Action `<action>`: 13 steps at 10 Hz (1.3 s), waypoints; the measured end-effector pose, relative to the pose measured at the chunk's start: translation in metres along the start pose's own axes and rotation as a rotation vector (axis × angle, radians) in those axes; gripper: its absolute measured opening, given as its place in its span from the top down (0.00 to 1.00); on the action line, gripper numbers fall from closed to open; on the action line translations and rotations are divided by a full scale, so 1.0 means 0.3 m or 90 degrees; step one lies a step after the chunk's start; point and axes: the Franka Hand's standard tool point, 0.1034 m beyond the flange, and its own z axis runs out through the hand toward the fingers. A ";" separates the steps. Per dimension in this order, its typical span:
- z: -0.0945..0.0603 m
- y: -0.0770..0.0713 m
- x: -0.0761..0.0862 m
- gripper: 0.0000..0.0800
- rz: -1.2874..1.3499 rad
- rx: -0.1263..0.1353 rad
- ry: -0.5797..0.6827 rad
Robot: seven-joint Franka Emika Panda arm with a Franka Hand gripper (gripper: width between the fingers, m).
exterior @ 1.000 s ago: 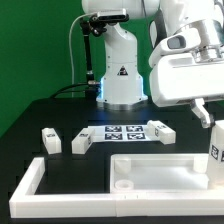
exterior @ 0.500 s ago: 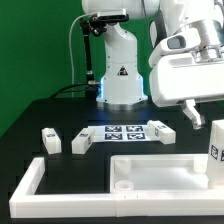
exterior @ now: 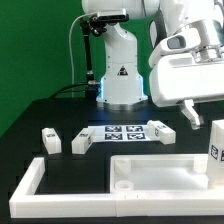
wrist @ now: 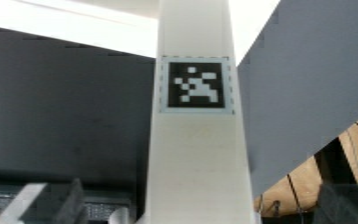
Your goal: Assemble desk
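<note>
1. Firstly, at the exterior view's left, the rail [exterior: 28, 185] lies on the dark table and bends round the near corner. It is no part of the desk.
2. Just behind it, two loose legs lie on their sides, close together but apart: the outer leg [exterior: 50, 140] and the inner leg [exterior: 82, 142]. Neither is fitted yet.
3. At the middle the marker board [exterior: 122, 133] lies flat before the robot's base, and the third leg [exterior: 158, 129] lies just beside its right end, also loose.
4. Nearer the camera, the tabletop [exterior: 168, 166] lies rim up, and a round socket [exterior: 122, 186] shows open at its near left corner.
5. Up at the right, the gripper [exterior: 192, 113] hangs above the tabletop's far right end. It is released: dark background shows between its one visible finger and the leg beside it.
6. At the right edge, the upright leg [exterior: 216, 148] stands over the tabletop's right corner. The wrist view shows it close up, filling the middle with its tag [wrist: 197, 85] facing the camera.
7. By my judgement, the step in hand is fitting this first leg. Whether it is fully seated does not show.
8. Next, I judge, the leg must be turned home in its corner. After that comes one of the three loose legs, which needs a firm grasp across its narrow sides.
</note>
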 end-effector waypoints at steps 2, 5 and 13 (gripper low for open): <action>-0.037 0.038 0.052 0.19 0.007 0.010 -0.074; 0.014 0.019 0.069 0.19 0.052 0.035 -0.194; 0.026 -0.016 0.070 0.19 0.090 0.058 -0.369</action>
